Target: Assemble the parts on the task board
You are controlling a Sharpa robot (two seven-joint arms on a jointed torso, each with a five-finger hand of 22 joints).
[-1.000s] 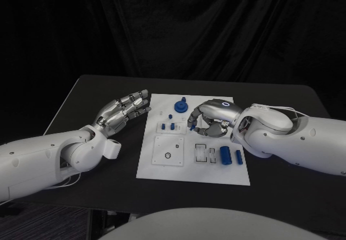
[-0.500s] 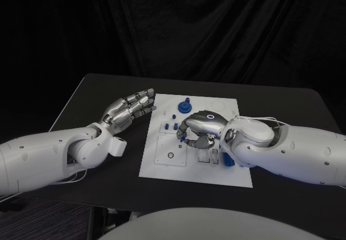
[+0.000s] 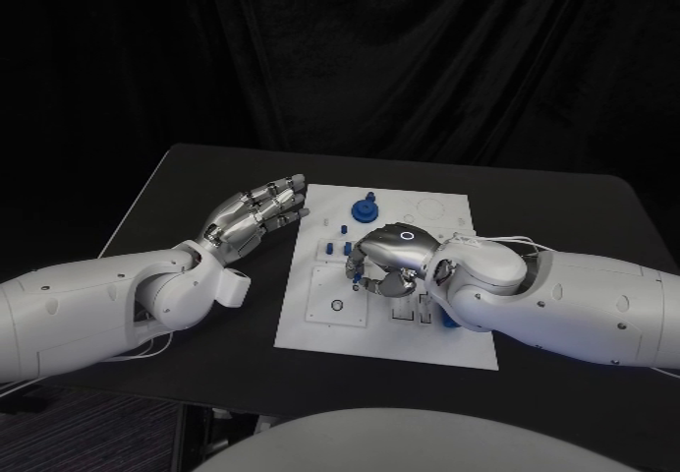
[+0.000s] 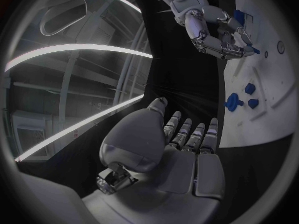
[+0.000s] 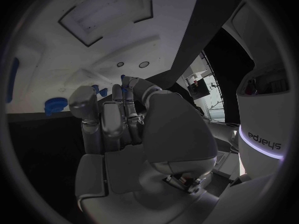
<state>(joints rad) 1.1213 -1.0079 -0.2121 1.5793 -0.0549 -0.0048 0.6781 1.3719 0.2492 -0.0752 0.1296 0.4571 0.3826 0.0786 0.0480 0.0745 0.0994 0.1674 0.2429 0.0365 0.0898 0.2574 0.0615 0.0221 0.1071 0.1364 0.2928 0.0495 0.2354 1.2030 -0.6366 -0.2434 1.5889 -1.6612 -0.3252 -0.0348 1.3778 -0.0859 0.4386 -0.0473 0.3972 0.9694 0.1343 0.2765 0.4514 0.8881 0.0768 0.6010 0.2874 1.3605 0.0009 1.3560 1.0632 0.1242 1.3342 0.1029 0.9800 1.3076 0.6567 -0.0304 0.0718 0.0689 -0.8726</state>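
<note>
The white task board lies in the middle of the black table. My right hand hovers over the board's middle with its fingers curled, and it seems to pinch a small blue part at its fingertips. A blue gear-like part stands at the board's far edge, and two small blue parts sit just left of my right hand. A blue cylinder peeks out beneath my right forearm. My left hand floats left of the board, holding nothing, fingers stretched out and apart.
A square recess with a dark ring is in the board's near left part. Round outlines mark its far right corner. Bare black table surrounds the board, and my right forearm covers the board's near right side.
My right hand has slid from the board's far middle toward me and a little left, carrying the small blue part. My left hand has hardly moved.
</note>
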